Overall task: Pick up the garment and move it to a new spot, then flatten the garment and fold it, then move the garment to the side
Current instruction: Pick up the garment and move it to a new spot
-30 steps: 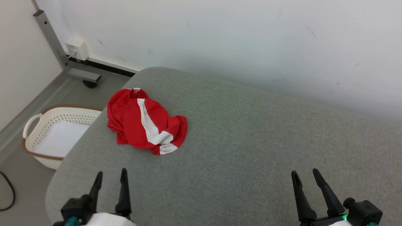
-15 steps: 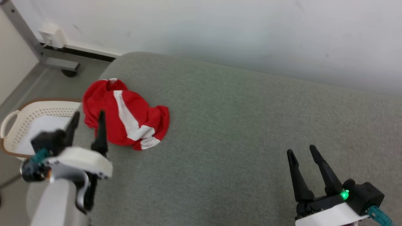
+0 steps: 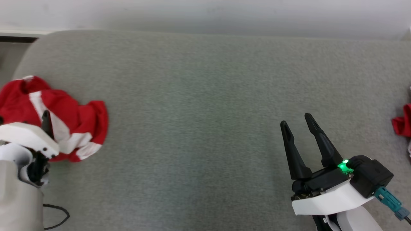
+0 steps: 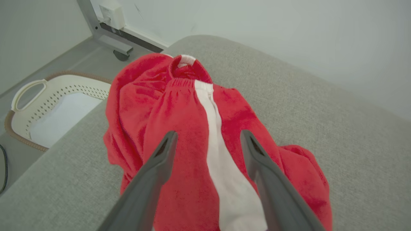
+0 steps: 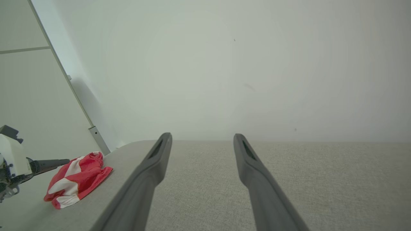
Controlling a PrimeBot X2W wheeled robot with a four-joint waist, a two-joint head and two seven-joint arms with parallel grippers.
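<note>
Lower right in the head view, our right jaws are two long tapering black fingers (image 3: 291, 150) on a black block (image 3: 369, 176) with a green light (image 3: 343, 166), a white shell (image 3: 324, 202) and a teal plug (image 3: 390, 200). Lower left, a white cover (image 3: 22, 136) with small dark holes tops our pale grey forearm (image 3: 16, 202).

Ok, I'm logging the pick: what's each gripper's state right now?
Left gripper: open, at the red garment, nothing held.
Right gripper: open, holding nothing.

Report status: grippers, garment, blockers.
Left gripper open over garment, no grip. Right gripper open, apart over cushion. Garment crumpled at cushion's left end. Nothing blocking it.
</note>
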